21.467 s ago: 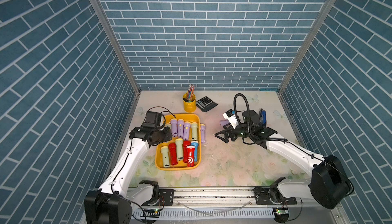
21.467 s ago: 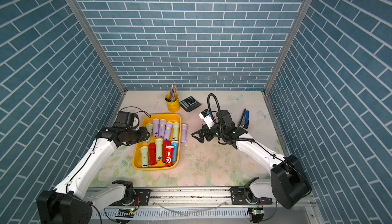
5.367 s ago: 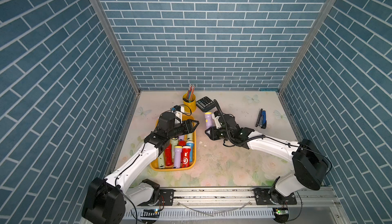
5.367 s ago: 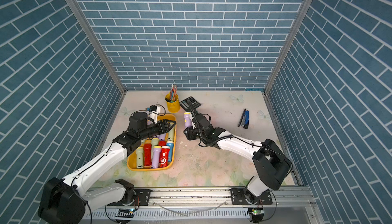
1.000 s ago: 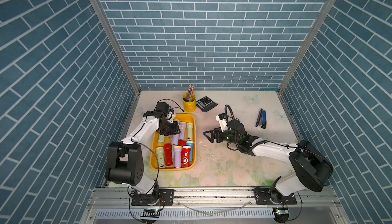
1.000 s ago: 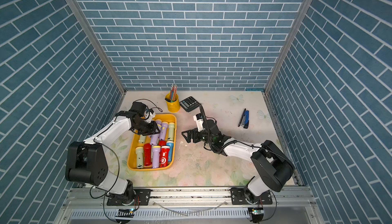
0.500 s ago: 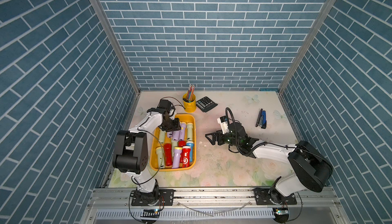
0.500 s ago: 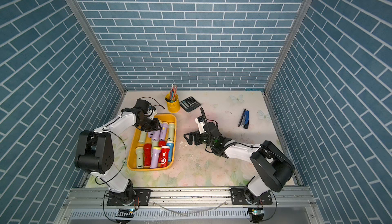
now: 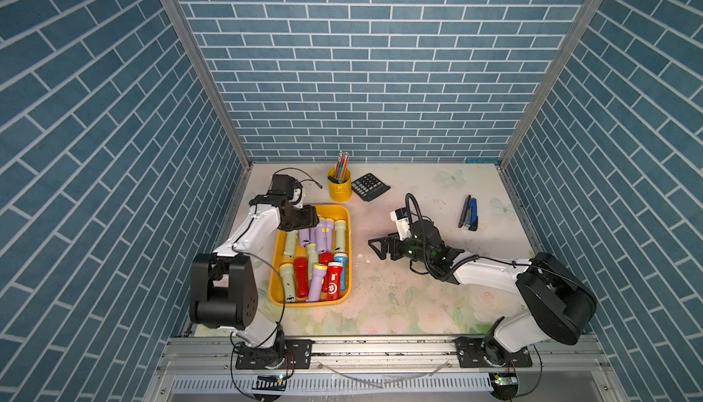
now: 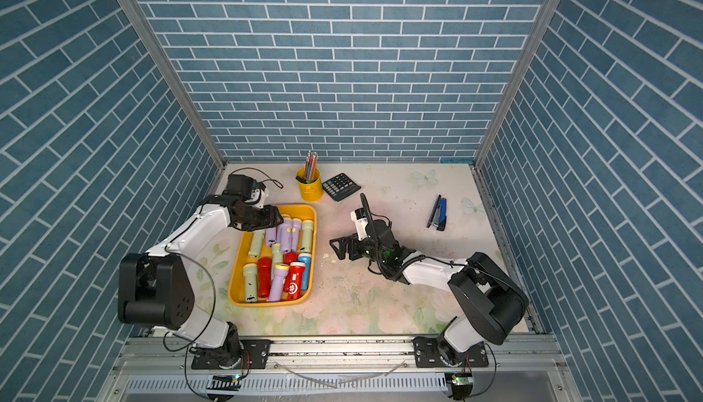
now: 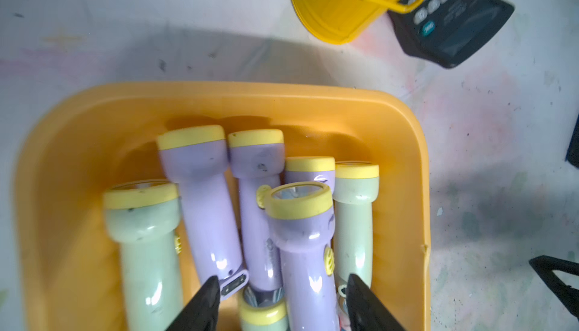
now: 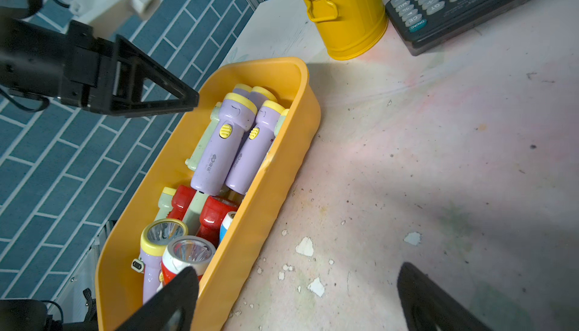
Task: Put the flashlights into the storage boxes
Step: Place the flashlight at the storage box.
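Left jaws spread astride lilac flashlight [image 11: 305, 251], right jaws spread empty; calculator [image 12: 476, 6] key reads ON/AC

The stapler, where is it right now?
In both top views the stapler lies on the table on the robot's right side, right of the calculator and farther back than the open right end effector.

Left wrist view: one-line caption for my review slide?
Left gripper open over lilac and pale green flashlights lying in the orange-yellow tray.
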